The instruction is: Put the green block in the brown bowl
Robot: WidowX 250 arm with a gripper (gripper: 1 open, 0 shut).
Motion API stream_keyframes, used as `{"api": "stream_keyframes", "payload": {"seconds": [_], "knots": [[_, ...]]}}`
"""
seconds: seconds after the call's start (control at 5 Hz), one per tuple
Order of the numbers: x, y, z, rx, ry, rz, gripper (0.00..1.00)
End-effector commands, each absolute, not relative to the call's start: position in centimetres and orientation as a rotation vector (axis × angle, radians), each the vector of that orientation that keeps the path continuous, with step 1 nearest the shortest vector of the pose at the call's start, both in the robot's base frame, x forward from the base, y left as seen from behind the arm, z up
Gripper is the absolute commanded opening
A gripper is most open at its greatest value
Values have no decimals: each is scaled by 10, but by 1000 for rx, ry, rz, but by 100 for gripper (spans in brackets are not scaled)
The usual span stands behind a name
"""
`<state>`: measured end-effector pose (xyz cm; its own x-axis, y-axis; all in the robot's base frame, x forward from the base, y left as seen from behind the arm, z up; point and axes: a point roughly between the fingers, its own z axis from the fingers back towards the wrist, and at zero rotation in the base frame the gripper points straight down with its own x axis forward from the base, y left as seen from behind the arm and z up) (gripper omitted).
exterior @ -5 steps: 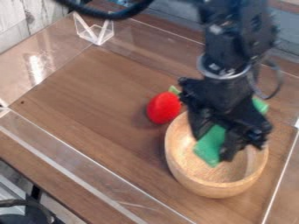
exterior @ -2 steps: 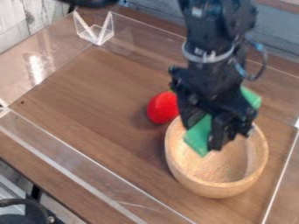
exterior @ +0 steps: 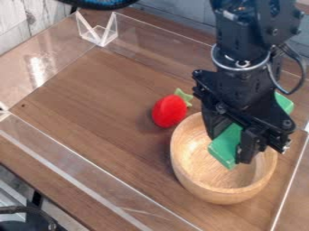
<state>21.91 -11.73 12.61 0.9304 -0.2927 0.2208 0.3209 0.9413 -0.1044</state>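
The green block (exterior: 229,146) hangs tilted between the black fingers of my gripper (exterior: 245,152), which is shut on it. It is held just above the inside of the brown bowl (exterior: 190,171), a round light wooden bowl at the front right of the table. The block's lower end is below the level of the bowl's rim; whether it touches the bottom I cannot tell. The arm comes down from above and hides the back of the bowl.
A red strawberry-shaped toy (exterior: 169,111) with a green top lies just left of the bowl. A clear plastic stand (exterior: 97,32) sits at the back left. Low transparent walls (exterior: 72,167) border the wooden tabletop (exterior: 97,90).
The gripper, still holding the green block, swung left and then back to the right over the bowl. The strawberry toy and the bowl have stayed put.
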Motion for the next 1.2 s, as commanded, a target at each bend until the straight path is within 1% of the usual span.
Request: {"api": "stream_keyframes", "payload": {"seconds": [0.0, 0.2, 0.4, 0.6, 0.8, 1.0], "knots": [[229, -110, 144, -152, -249, -335, 100], [236, -91, 154, -135, -227, -405, 100], [248, -73, 172, -112, -216, -456, 100], [274, -82, 167, -100, -212, -438, 0], [298, -96, 157, -92, -216, -439, 0], [313, -109, 151, -91, -222, -464, 0]]}}
